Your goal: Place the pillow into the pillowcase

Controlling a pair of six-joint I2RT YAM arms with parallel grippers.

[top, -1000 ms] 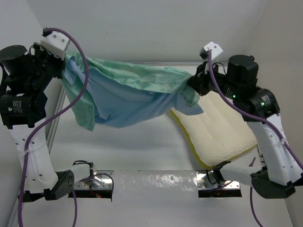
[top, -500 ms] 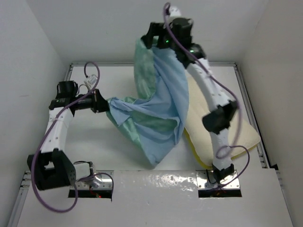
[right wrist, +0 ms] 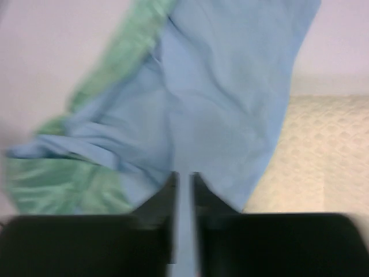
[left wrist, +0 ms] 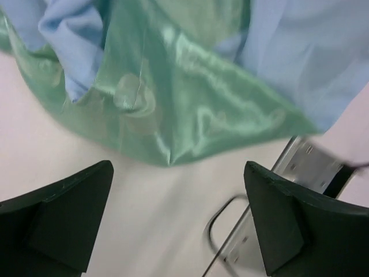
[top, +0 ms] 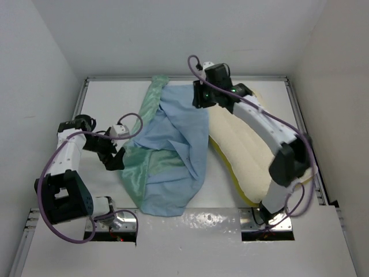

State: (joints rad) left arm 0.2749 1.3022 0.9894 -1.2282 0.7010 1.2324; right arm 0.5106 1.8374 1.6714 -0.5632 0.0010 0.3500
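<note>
My left claw [left wrist: 179,173] gapes wide and empty beside the green hem of the pillowcase [top: 170,150], which lies crumpled on the table [top: 109,109]. My right claw [right wrist: 184,179], nearly shut, hovers empty above its blue far part beside the pillow [top: 253,150] at right. I should grip one mouth layer only, then spread it.

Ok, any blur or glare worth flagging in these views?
Top external: right arm motion-blurred, the rest sharp, evenly lit, glare on the near shiny strip. Left wrist: sheen on the pillowcase, metal rail smeared. Right wrist: soft throughout, pillow texture softened.
</note>
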